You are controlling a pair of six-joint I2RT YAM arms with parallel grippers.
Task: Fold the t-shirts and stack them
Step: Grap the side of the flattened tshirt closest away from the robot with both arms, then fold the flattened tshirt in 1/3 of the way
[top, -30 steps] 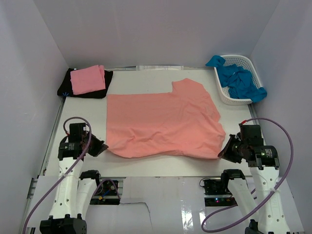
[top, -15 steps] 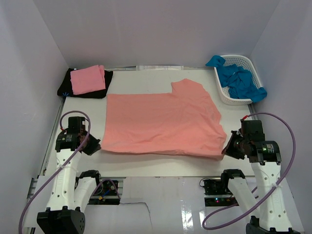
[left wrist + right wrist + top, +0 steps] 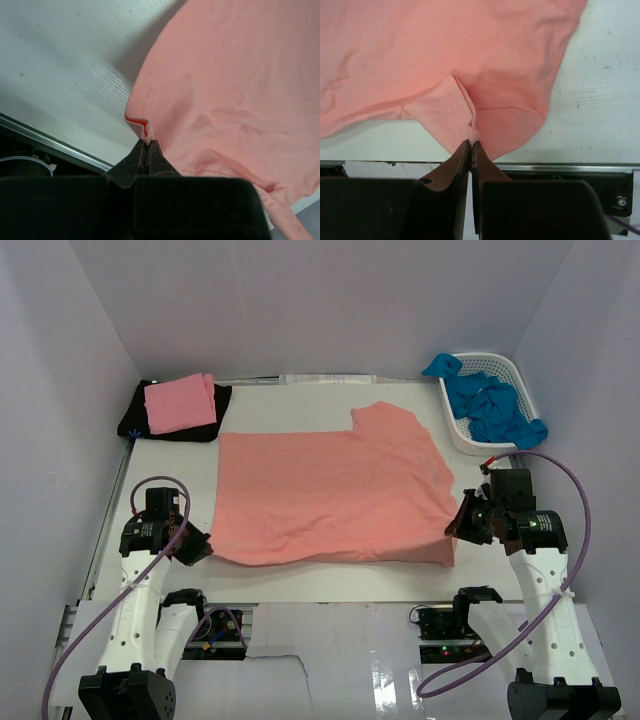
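With jaws pinched tight on the near corners of the salmon-coral t-shirt (image 3: 330,490), the left gripper (image 3: 198,549) and right gripper (image 3: 456,527) hold its hem spread, likely for folding across the bench (image 3: 330,578).

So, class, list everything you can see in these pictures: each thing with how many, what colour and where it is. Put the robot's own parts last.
salmon-coral t-shirt: one, salmon-coral, spread flat on the middle of the table
pink t-shirt: one, light pink, folded, on top of the black one at the far left corner
black t-shirt: one, black, under the pink one
blue t-shirts: count unclear, bright blue, heaped in the basket
basket: one, white lattice, far right corner
table: one, white
cables: two, purple, one looping off each arm
left gripper: one, black, shut on the salmon shirt's near left corner
right gripper: one, black, shut on its near right corner
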